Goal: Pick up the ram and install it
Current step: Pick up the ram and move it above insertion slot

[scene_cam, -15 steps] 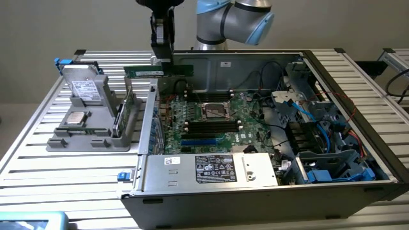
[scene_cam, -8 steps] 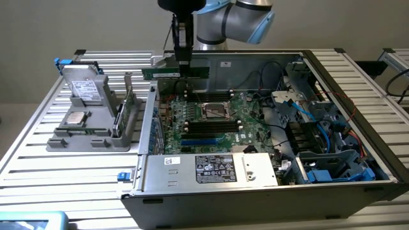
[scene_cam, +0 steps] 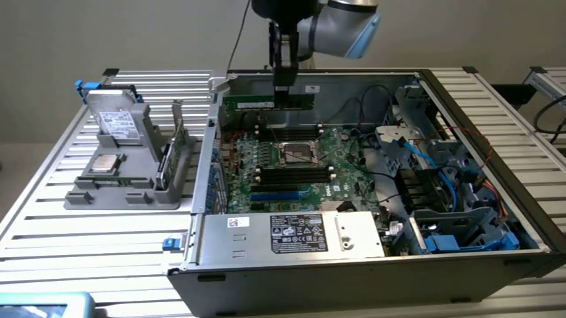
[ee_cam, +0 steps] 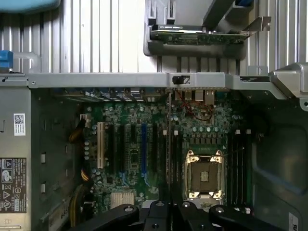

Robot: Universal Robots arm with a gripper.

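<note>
My gripper (scene_cam: 283,97) is shut on the ram (scene_cam: 249,103), a narrow green board held level on its long edge. It hangs inside the open computer case, above the motherboard, on the near side of the square processor socket (scene_cam: 296,153). Black memory slots (scene_cam: 292,122) lie below it. In the wrist view the ram (ee_cam: 168,144) appears edge-on as a thin line running out from my gripper (ee_cam: 169,211). That line lies over the slots beside the socket (ee_cam: 204,174).
The case walls (scene_cam: 212,152) ring the board. A power supply (scene_cam: 301,233) sits at the near side, and blue and black cables (scene_cam: 415,159) fill the exterior view's right. A grey parts holder (scene_cam: 124,179) with a drive and a card stands on the slatted table at the left.
</note>
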